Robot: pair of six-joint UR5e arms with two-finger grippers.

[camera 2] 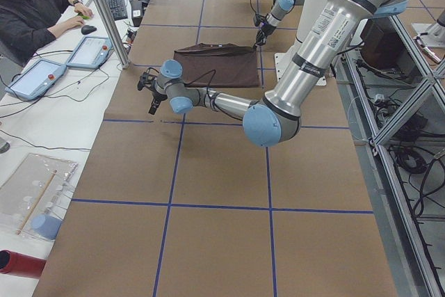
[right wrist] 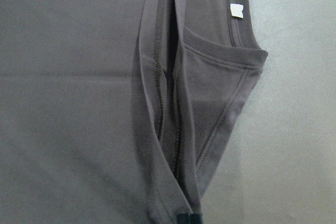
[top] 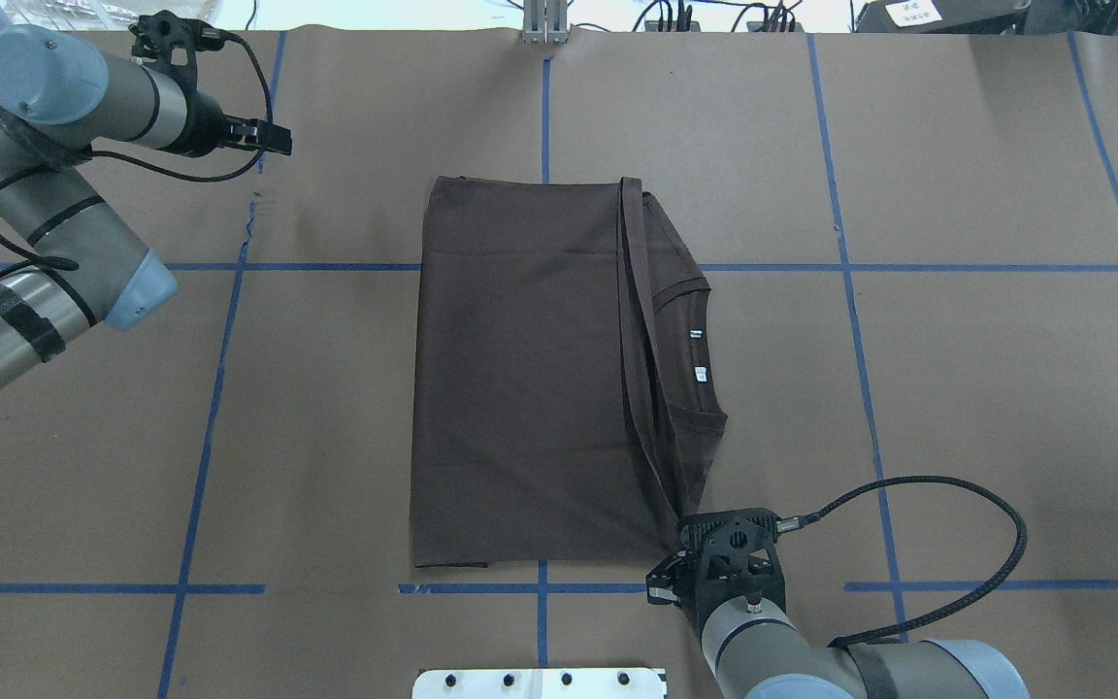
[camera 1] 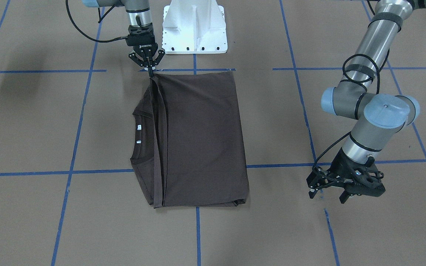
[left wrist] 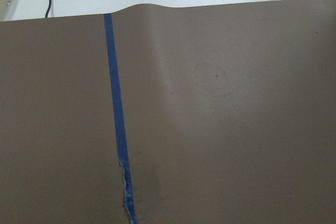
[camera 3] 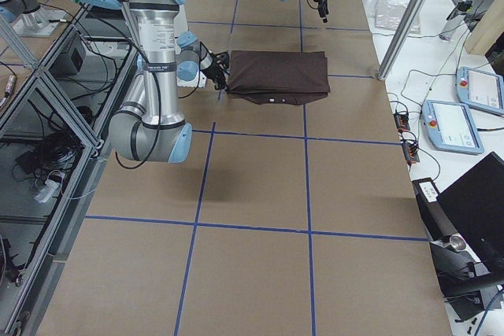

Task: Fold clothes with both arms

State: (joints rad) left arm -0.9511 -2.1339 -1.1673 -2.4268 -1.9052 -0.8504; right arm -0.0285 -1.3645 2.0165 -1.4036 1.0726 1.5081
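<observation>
At centre of the front-facing view the T-shirt (camera 1: pixel 198 140) lay on the table (camera 1: pixel 31 221) as a tall rect., folded lengthwise, with collar (camera 1: pixel 141 112) & white tags (camera 1: pixel 139 127) showing at its left edge. Right gripper (camera 1: pixel 149 65), top left of frame, was clenched on the shirt's upper-left corner, cloth drawn up to it. Left gripper (camera 1: pixel 327 193), lower right, hung w/ jaws apart, nothing in them, well clear of the cloth. Prob. mid-fold: one corner pinched, its partner not yet. Next move likely needs the right arm to lay the cloth down flat, then let go, so the edge doesn't skew.
</observation>
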